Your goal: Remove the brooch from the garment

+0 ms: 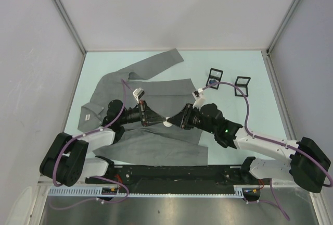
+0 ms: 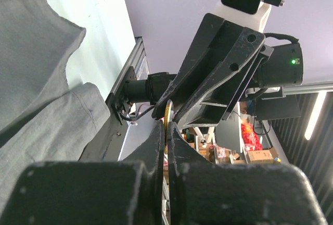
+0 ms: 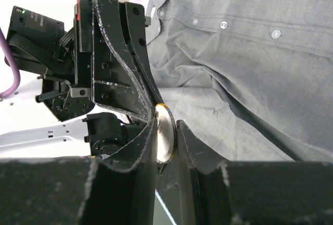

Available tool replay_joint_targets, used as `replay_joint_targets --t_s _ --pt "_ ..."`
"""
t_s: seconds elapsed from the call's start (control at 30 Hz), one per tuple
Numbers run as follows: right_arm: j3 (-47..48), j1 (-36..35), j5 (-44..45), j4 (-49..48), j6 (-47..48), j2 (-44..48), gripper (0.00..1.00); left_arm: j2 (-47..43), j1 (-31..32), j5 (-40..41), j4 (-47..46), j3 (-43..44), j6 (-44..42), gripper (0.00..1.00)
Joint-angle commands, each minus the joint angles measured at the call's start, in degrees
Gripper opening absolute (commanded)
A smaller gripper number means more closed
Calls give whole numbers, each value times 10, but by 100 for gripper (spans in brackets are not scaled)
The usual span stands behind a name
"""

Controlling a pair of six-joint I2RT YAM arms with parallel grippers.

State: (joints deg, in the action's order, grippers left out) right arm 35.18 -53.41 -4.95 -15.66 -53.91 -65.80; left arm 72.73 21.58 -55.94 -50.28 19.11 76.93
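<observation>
Left fingers (image 2: 155,149) are pinched fully together on the rim of the brooch (image 3: 165,134), a thin pale disc with a gold edge. Right fingers (image 3: 195,147) are part open and straddle the same disc from the opposite side. One pad sits at its face and the other is against it too, so there's a grip there now. The two arms meet tip to tip with the brooch right between them, equally near both; both have it. The disc is edge-on to the right fingers, flat faces toward the pads, so the squeeze catches it across its thin way. The garment (image 1: 156,147) lies flat on the worktop (image 1: 260,69), below both sets of fingers. The brooch looks raised off the cloth; can't tell if the pin is out.
</observation>
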Motion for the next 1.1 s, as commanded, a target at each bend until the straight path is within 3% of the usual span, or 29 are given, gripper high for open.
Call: replay_joint_targets --t_s 0.0,0.37,0.47,0.6,0.67,0.73,0.87,1.07 --pt "17 -28 27 -35 17 -9 22 -14 3 0 -75 -5 43 1" --pt "16 -60 81 -75 14 -16 25 -29 5 11 -75 -14 54 1" --pt "17 -60 80 -72 16 -1 34 -26 5 9 -69 -13 46 0" --pt "17 -47 82 -8 39 44 57 -17 5 8 -65 -19 38 0" --pt "16 -36 71 17 50 69 62 -14 4 8 -70 -20 38 0" --pt "17 -26 56 51 66 84 63 -10 5 7 -73 -21 41 1" --pt "17 -16 42 91 75 107 52 -12 5 6 -78 -19 43 1" --pt "17 -6 27 79 65 88 46 -28 5 5 -75 -15 48 0"
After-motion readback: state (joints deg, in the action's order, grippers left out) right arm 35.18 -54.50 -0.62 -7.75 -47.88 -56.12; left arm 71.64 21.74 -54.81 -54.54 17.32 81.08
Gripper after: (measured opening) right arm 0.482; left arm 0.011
